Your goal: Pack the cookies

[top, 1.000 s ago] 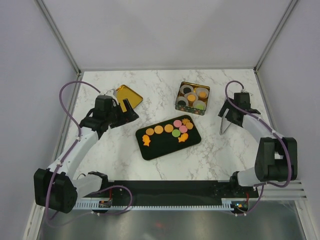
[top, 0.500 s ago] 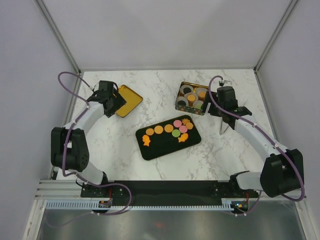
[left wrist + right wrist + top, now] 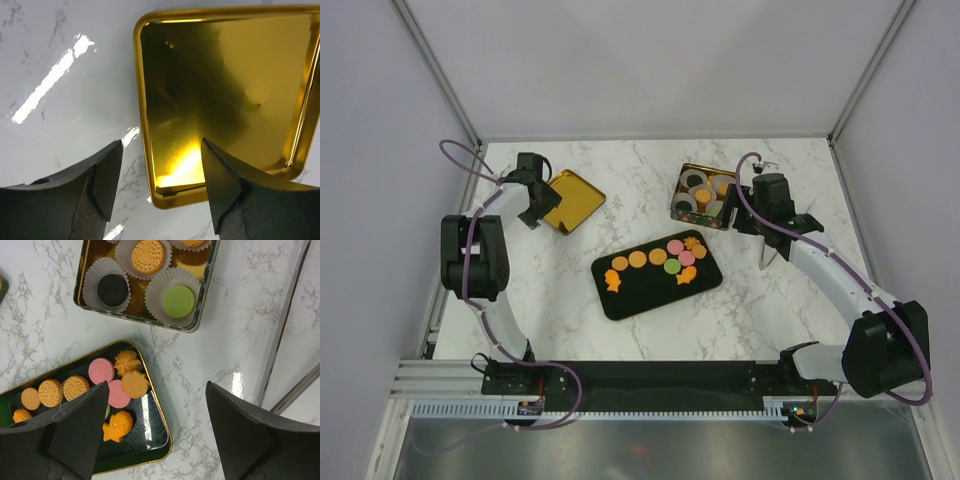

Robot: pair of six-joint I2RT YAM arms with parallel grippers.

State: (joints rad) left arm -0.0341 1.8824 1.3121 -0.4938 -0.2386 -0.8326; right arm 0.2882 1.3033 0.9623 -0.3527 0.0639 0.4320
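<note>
- A few round orange, black and green cookies are already set in white fluted paper cups inside the square gold tin, near the far right corner of the table.
- About ten flat cookies are left on the black rectangular tray at the table's centre.
- The left fingers and the right fingers are spread, with nothing pinched.

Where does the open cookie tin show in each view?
Top external: cookie tin right of centre, towards the far edge.
Left wrist: not in it.
Right wrist: cookie tin at the top edge, partly cut off.
Shared landmark: the black tray near the tin, in the top and right wrist views.
</note>
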